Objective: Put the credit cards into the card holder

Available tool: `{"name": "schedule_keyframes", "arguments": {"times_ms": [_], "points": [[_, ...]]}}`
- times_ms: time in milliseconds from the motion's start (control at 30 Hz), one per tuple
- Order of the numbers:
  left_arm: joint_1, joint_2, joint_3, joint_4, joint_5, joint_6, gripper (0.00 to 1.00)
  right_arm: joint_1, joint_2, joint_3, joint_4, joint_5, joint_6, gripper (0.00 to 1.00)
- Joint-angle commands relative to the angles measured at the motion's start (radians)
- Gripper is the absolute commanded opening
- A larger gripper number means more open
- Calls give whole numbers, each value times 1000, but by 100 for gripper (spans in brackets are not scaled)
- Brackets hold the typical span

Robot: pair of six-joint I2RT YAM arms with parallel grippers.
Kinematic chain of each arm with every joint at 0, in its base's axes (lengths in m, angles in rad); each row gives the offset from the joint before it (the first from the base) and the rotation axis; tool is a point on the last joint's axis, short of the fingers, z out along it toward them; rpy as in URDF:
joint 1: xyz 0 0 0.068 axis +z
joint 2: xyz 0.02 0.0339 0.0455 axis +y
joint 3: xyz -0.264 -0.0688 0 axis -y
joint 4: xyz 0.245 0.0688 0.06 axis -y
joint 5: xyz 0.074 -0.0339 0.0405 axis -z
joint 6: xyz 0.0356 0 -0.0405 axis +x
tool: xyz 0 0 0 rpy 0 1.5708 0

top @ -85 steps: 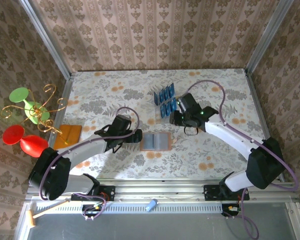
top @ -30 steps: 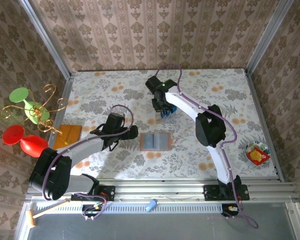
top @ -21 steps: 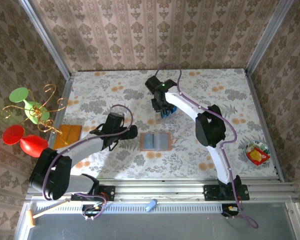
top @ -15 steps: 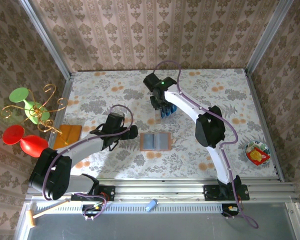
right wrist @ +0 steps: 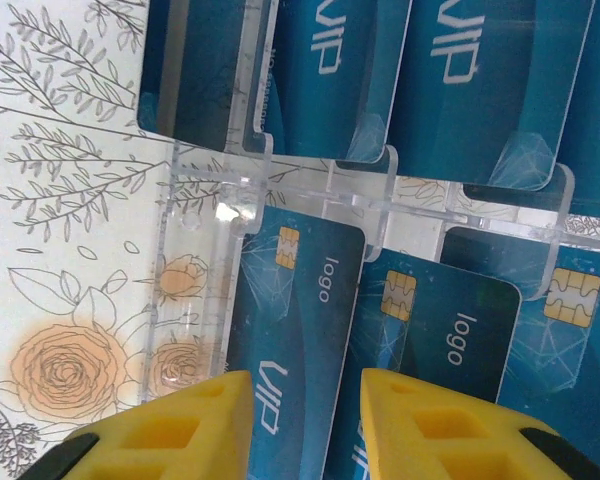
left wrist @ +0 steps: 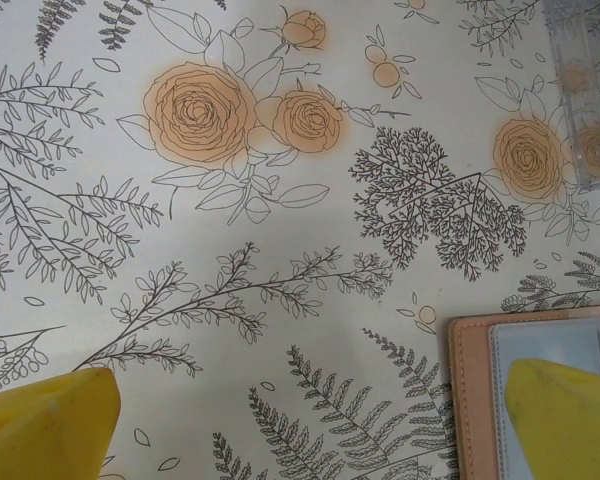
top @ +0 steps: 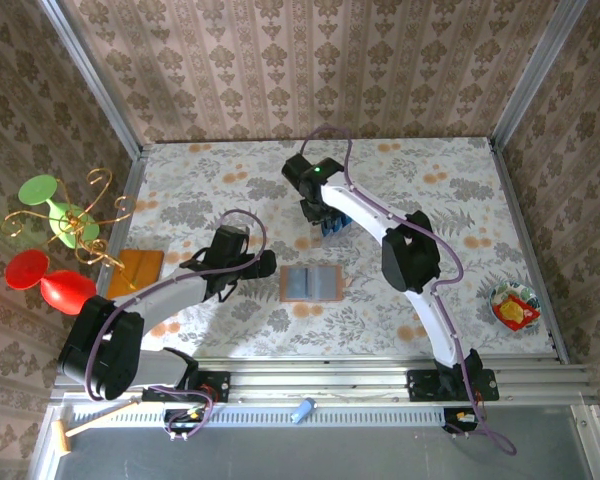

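Several blue credit cards (top: 335,226) stand in a clear slotted rack (right wrist: 205,190) at the middle back of the table. My right gripper (top: 318,208) hovers over the rack's left end, jaws a little apart. Its yellow fingertips (right wrist: 170,430) straddle a blue card (right wrist: 295,320) marked VIP without closing on it. The tan card holder (top: 312,283) lies open, grey inside up, nearer the front. My left gripper (top: 260,270) is wide open just left of it, low over the cloth. One yellow finger (left wrist: 570,410) overlaps the card holder (left wrist: 472,400); nothing is between the fingers.
A flat orange-brown square (top: 137,268) lies at the left edge beside a gold wire stand (top: 65,222) with green and red pieces. A small bowl (top: 510,305) sits at the right. Metal frame posts and patterned walls close in the table.
The right gripper has come down and moved left over the rack, and its jaws have widened a little. The left arm and the card holder have stayed put.
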Motion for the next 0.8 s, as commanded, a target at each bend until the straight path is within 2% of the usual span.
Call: {"name": "schedule_keyframes", "arguments": {"times_ms": [0, 367, 767], "points": [[9, 11, -16, 12, 13, 0, 100, 6, 21, 27, -47, 44, -22, 36], [10, 9, -23, 18, 9, -6, 100, 10, 41, 44, -45, 2, -22, 35], [10, 6, -30, 24, 6, -9, 100, 17, 27, 64, -32, -42, -8, 28]]}}
